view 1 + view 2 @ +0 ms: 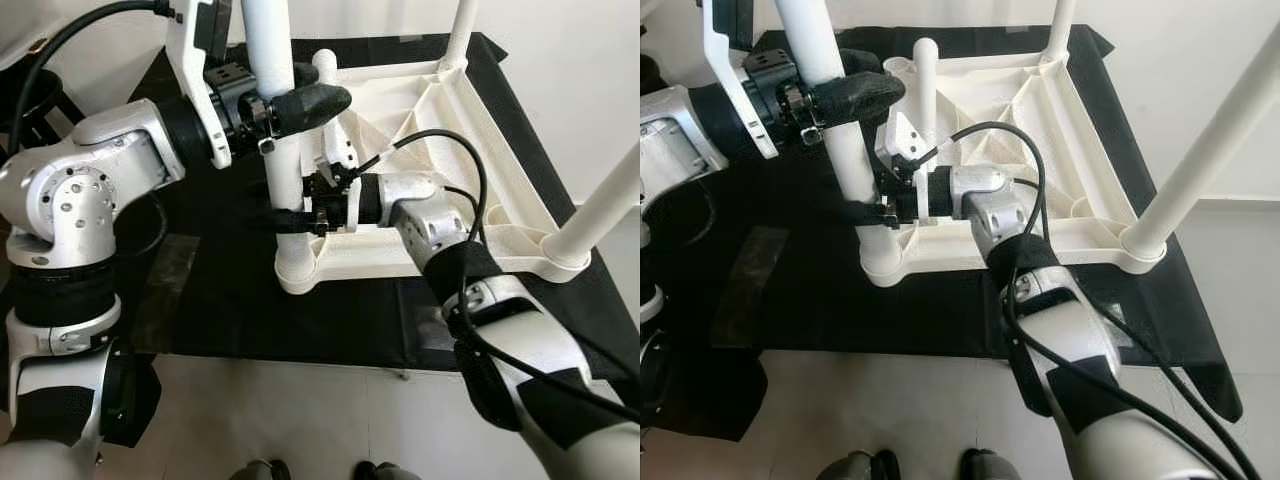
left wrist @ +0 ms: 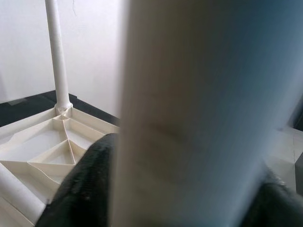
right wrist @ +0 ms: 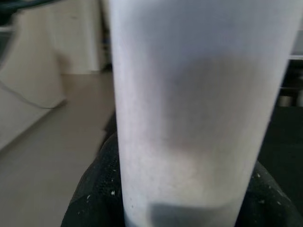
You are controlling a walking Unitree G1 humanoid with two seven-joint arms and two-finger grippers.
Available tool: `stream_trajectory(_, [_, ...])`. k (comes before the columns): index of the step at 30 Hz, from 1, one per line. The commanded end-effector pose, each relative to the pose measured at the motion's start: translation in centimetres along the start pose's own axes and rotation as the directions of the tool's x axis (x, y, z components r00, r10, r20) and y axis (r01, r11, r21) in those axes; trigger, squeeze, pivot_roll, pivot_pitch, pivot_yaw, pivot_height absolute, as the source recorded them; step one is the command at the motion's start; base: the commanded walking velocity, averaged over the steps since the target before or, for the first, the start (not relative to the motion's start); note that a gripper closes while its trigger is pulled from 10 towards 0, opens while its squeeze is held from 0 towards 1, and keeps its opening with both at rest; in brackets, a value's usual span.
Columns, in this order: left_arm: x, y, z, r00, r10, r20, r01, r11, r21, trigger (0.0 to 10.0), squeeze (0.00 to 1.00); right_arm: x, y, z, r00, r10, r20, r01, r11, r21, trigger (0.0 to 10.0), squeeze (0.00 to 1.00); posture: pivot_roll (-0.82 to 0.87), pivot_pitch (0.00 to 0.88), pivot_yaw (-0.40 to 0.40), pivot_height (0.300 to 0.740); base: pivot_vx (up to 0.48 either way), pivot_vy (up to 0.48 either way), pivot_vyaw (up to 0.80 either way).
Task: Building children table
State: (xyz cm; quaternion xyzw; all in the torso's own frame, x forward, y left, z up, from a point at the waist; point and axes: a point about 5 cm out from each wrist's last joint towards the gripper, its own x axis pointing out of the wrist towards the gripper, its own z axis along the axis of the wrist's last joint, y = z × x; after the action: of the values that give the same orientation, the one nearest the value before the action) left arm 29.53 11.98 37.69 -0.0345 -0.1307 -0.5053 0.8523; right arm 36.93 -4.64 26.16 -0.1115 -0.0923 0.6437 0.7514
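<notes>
While both grippers clamp the near-left table leg [image 1: 285,150], left gripper [image 1: 290,105] high and right gripper [image 1: 290,215] low by its socket in the upturned tabletop [image 1: 480,150], uneven pushing could tilt the leg and jam it.

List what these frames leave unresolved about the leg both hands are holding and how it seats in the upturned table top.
- Top end of the held leg: cut off by the upper edge in both eye views.
- Seating in the corner socket: the right hand covers the leg just above it.
- Left hand grip: the left wrist view is blurred, the leg close to the lens.
- Right wrist view: same blur; contact unreadable.
</notes>
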Motion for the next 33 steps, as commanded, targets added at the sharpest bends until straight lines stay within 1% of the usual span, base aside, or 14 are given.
stream_trajectory(1, [-0.1, 0.2, 0.0, 1.0, 0.011, 0.002, -0.011, 1.0, -0.017, 10.0, 1.0, 0.2, 0.0, -0.4, 0.994, -0.106, -0.036, 0.106, 0.994, -0.007, 0.0, 0.0, -0.14, 0.198, 0.025, 0.74, 0.0, 0.0, 0.0])
stream_trajectory(2, [-0.1, 0.2, -0.1, 1.0, 0.006, 0.001, -0.006, 1.0, -0.03, 10.0, 0.0, 0.9, 0.6, -1.2, 0.955, -0.291, -0.047, 0.293, 0.955, 0.044, 0.0, 0.0, -0.13, 0.196, 0.018, 0.74, 0.0, 0.0, 0.0])
stream_trajectory(3, [-0.2, 0.1, -0.1, 1.0, 0.0, -0.002, 0.0, 0.999, -0.034, 10.0, 0.0, 1.0, 0.4, -2.4, 0.796, -0.594, -0.112, 0.604, 0.792, 0.091, 0.0, 0.0, -0.14, 0.193, 0.014, 0.74, 0.0, 0.0, 0.0])
stream_trajectory(5, [-0.2, 0.1, -0.1, 1.0, -0.007, -0.004, 0.007, 0.999, -0.038, 10.0, 0.0, -0.4, 1.8, -4.5, 0.458, -0.869, -0.187, 0.888, 0.458, 0.047, 0.0, 0.0, -0.15, 0.19, 0.016, 0.74, 0.0, 0.0, 0.0])
stream_trajectory(6, [-0.2, 0.1, -0.1, 1.0, -0.007, -0.004, 0.007, 0.999, -0.038, 10.0, 0.0, -0.4, 1.8, -4.5, 0.458, -0.869, -0.187, 0.888, 0.458, 0.047, 0.0, 0.0, -0.15, 0.19, 0.016, 0.74, 0.0, 0.0, 0.0])
stream_trajectory(8, [-0.2, 0.1, 0.0, 1.0, -0.008, -0.002, 0.008, 0.999, -0.04, 10.0, 0.0, 0.7, 4.2, -5.7, 0.528, -0.824, -0.206, 0.848, 0.525, 0.073, 0.0, 0.0, -0.15, 0.192, 0.025, 0.74, 0.0, 0.0, 0.0])
stream_trajectory(11, [-0.2, 0.3, -0.2, 1.0, -0.003, -0.002, 0.003, 0.999, -0.05, 10.0, 0.0, 4.5, 8.4, -5.8, 0.7, -0.698, -0.152, 0.714, 0.679, 0.169, 0.0, 0.0, -0.14, 0.185, 0.032, 0.74, 0.0, 0.0, 0.0])
stream_trajectory(18, [-0.2, 0.3, -0.3, 1.0, 0.011, 0.001, -0.011, 0.999, -0.045, 10.0, 0.0, 4.7, 7.0, -4.7, 0.709, -0.696, -0.113, 0.704, 0.692, 0.157, 0.0, 0.0, -0.15, 0.179, 0.017, 0.74, 0.0, 0.0, 0.0])
stream_trajectory(26, [-0.3, 0.3, -0.6, 1.0, 0.028, -0.003, -0.028, 0.998, -0.054, 10.0, 0.0, 4.8, 7.9, -3.6, 0.677, -0.722, -0.146, 0.736, 0.666, 0.119, 0.0, 0.0, -0.16, 0.178, 0.016, 0.74, 0.0, 0.0, 0.0])
stream_trajectory(27, [-0.3, 0.3, -0.6, 1.0, 0.03, -0.004, -0.03, 0.998, -0.054, 10.0, 0.0, 4.8, 8.0, -3.4, 0.67, -0.728, -0.146, 0.742, 0.66, 0.116, 7.8, 0.0, -0.16, 0.178, 0.015, 0.74, 0.0, 0.0, 0.0])
stream_trajectory(28, [-0.3, 0.3, -0.6, 0.999, 0.034, -0.004, -0.034, 0.998, -0.053, 10.0, 0.0, 4.9, 8.0, -3.0, 0.68, -0.722, -0.126, 0.733, 0.672, 0.104, 10.0, 0.0, -0.16, 0.179, 0.014, 0.74, 0.0, 0.0, 0.0])
stream_trajectory(31, [-0.3, 0.4, -0.6, 0.999, 0.036, -0.005, -0.036, 0.998, -0.053, 10.0, 0.0, 4.9, 8.1, -2.8, 0.686, -0.719, -0.114, 0.728, 0.679, 0.101, 10.0, 0.0, -0.16, 0.179, 0.014, 0.74, 0.0, 0.0, 0.0])
stream_trajectory(32, [-0.4, 0.4, -0.7, 0.999, 0.036, -0.005, -0.036, 0.998, -0.053, 10.0, 0.0, 5.0, 8.1, -2.5, 0.693, -0.714, -0.095, 0.72, 0.684, 0.112, 10.0, 0.98, -0.16, 0.182, 0.013, 0.74, 0.0, 0.0, 0.0])
stream_trajectory(33, [-0.4, 0.4, -0.7, 0.999, 0.036, -0.005, -0.036, 0.998, -0.053, 10.0, 0.0, 5.0, 8.1, -2.5, 0.693, -0.714, -0.095, 0.72, 0.684, 0.112, 10.0, 0.98, -0.16, 0.182, 0.013, 0.74, 0.0, 0.0, 0.0])
